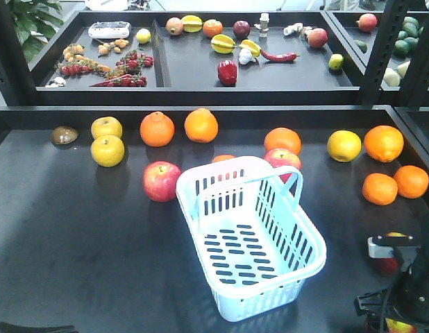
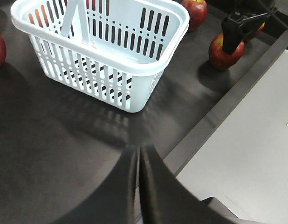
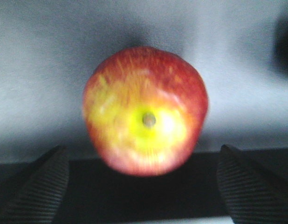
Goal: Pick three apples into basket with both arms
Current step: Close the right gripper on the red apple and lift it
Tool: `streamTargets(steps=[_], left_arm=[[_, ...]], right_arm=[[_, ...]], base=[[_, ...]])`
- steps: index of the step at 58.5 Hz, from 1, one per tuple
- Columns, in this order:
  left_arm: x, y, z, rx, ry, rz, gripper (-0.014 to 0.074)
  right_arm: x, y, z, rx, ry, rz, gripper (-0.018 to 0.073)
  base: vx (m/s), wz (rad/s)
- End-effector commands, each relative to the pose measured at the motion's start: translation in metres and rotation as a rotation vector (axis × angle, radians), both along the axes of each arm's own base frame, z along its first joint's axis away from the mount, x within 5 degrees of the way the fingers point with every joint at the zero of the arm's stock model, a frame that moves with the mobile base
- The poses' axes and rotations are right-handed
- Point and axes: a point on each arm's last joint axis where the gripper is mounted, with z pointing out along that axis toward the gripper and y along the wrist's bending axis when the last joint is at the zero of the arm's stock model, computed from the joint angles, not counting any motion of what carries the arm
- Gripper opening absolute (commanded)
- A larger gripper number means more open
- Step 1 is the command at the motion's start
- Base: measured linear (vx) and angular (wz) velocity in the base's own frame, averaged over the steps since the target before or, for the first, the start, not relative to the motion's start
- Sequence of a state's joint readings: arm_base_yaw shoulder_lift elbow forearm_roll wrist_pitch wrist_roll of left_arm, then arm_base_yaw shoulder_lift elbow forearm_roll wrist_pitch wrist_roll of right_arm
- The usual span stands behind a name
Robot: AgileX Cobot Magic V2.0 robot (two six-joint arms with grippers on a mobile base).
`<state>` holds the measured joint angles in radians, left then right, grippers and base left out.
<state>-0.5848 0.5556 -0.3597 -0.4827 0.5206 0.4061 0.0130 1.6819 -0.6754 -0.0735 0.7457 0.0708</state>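
Pale blue-white plastic basket (image 1: pixel 270 295) stands near the middle of the dark table (image 1: pixel 76 263), its slotted floor bare, so none of the three fruits appears delivered; the step in hand is judged to be the first pick, by the right arm. The right gripper (image 3: pixel 141 151) hangs directly over a red apple (image 3: pixel 146 112) with a yellow-green patch round the stem, its fingers spread wide to either side and not touching the fruit; this apple sits near the table's front edge, to the right of the basket and apart from it. The left gripper (image 2: pixel 137 158) hovers over bare table in front of the basket, fingers pressed together, holding nothing. The next move calls for a straight descent, keeping the apple centred, before closing.
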Motion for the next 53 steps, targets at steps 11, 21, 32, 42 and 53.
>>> streamTargets(steps=[11, 21, 32, 42, 53], left_arm=[[0.004, -0.002, 0.011, -0.060, -0.038, 0.027, -0.0006], [0.004, -0.002, 0.011, -0.060, -0.038, 0.027, -0.0006], [0.004, -0.002, 0.011, -0.060, -0.038, 0.027, -0.0006], [0.004, -0.002, 0.011, -0.060, -0.038, 0.027, -0.0006], [0.004, -0.002, 0.011, -0.060, -0.038, 0.027, -0.0006]], right_arm=[[0.013, -0.001, -0.004, -0.004, -0.059, 0.029, 0.0590], [0.013, -0.001, -0.004, -0.003, -0.064, 0.039, 0.0537], [0.013, -0.002, -0.001, -0.007, -0.041, 0.043, 0.0312], [0.019, -0.002, 0.027, -0.014, -0.092, 0.049, 0.0066], [0.016, -0.002, 0.086, -0.016, -0.227, 0.053, -0.0009]], base=[[0.00, 0.00], [0.00, 0.00], [0.00, 0.00], [0.00, 0.00], [0.00, 0.00]])
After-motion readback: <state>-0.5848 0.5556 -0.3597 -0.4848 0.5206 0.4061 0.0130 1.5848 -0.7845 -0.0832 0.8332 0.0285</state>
